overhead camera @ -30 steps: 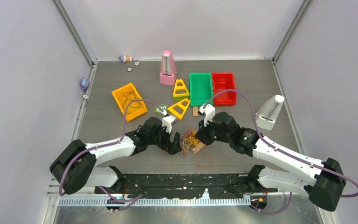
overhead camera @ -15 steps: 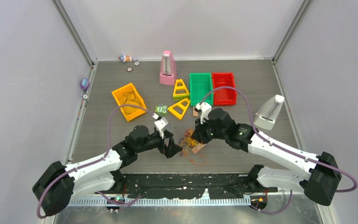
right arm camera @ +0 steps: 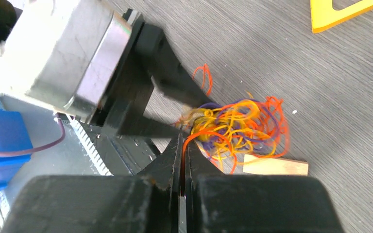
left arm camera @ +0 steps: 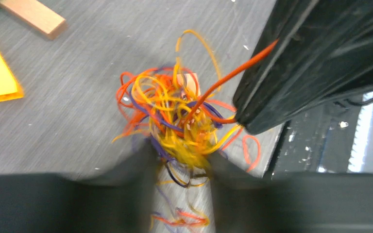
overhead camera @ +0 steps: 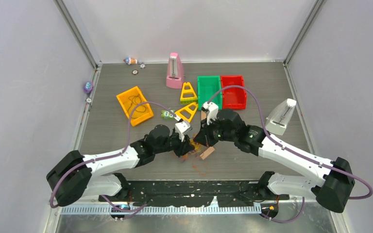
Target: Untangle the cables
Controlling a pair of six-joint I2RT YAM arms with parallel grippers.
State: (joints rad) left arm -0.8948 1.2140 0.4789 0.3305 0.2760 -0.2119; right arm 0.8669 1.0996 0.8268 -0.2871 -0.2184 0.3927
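The cables are a tangle (overhead camera: 194, 145) of thin yellow, orange-red and purple cords (left arm camera: 179, 114) near the table's front middle, also in the right wrist view (right arm camera: 240, 127). My left gripper (left arm camera: 181, 156) stands with its jaws partly drawn in on either side of the yellow clump at the tangle's near edge; table shows between the fingers below it. My right gripper (right arm camera: 183, 141) is shut on one orange-red cable (right arm camera: 201, 133) that runs taut from the tangle. Both grippers meet at the tangle, left gripper (overhead camera: 187, 147) and right gripper (overhead camera: 200, 141). Loose strands (left arm camera: 179, 219) and an orange-red loop (left arm camera: 250, 150) lie beside it.
A wooden block (overhead camera: 207, 153) lies by the tangle. Farther back are an orange bin (overhead camera: 135, 106) with cords in it, yellow triangles (overhead camera: 187, 112), a green bin (overhead camera: 209, 92), a red bin (overhead camera: 233, 91), a pink metronome (overhead camera: 175, 71) and a white one (overhead camera: 281, 116).
My left gripper has moved right into the tangle and its jaws have narrowed around the clump. The right gripper has shifted slightly left, still shut on its cable.
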